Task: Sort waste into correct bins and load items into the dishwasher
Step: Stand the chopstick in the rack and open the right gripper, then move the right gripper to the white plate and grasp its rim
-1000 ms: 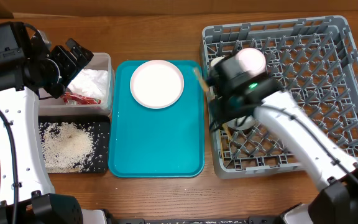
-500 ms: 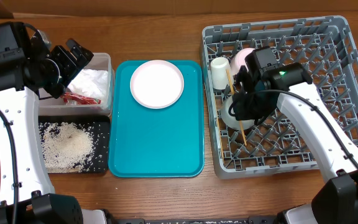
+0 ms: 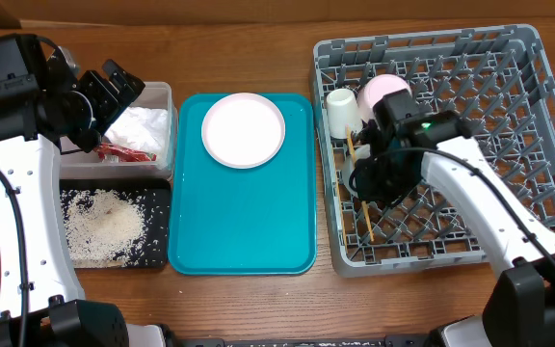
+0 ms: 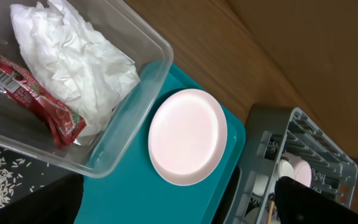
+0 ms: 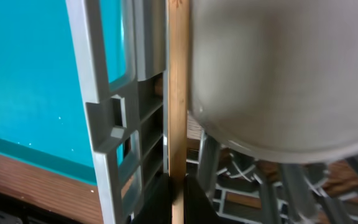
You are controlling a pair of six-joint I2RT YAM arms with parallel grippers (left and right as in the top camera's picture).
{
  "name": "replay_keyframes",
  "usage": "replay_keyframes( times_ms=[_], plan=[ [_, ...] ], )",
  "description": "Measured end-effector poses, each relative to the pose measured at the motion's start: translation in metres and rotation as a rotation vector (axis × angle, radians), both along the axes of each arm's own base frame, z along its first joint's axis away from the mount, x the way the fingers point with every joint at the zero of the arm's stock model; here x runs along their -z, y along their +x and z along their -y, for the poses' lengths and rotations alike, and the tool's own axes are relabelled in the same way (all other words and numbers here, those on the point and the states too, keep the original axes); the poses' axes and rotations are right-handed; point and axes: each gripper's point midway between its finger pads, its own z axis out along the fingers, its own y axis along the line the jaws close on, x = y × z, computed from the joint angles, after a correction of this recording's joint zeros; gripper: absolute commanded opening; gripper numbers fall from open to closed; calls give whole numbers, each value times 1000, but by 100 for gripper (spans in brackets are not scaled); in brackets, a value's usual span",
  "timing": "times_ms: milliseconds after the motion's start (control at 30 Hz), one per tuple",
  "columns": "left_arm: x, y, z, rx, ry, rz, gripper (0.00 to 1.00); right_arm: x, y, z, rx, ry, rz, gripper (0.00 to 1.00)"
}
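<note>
The right pincer (image 5: 178, 190) grips a thin tan wooden chopstick (image 5: 178, 93) beside a grey-white round bowl (image 5: 278, 74); the left pincer (image 3: 112, 89) gapes wide.

light: bright and even, probably from overhead
shadows: soft, short on the worktop (image 3: 258, 58)
blur: right wrist view's grey-white bowl (image 5: 278, 74) is mushy; overhead sharp

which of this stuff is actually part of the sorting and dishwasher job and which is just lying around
Part of the job: plate, napkin, red wrapper, rice, clear tub, black tray, dish rack, white cup, pink bowl, grey-white bowl, chopstick.

Just lying about: teal tray, wooden table.
</note>
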Motion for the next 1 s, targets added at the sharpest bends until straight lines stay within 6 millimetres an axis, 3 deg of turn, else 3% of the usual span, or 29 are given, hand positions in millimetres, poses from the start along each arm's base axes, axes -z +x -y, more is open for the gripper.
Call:
replay_keyframes(
  times_ms=[167, 267, 333, 500, 700, 900, 1000],
  plan=[
    [0, 0, 0, 0, 0, 0, 100, 4, -3, -11, -32, 10, 9, 4],
    [0, 0, 0, 0, 0, 0, 100, 3, -4, -15, -38, 12, 9, 24],
    [0, 0, 0, 0, 0, 0, 100, 3, -5, -17, -45, 17, 9, 29],
    [0, 0, 0, 0, 0, 0, 100, 3, -4, -16, -48, 13, 15, 28],
    [0, 0, 0, 0, 0, 0, 100, -4, 12, -19, -50, 16, 83, 28],
    [0, 0, 0, 0, 0, 0, 100, -75, 87, -61, -73, 147, 438, 28],
    [0, 0, 0, 0, 0, 0, 100, -100, 105, -94, -109, 222, 581, 29]
  ],
)
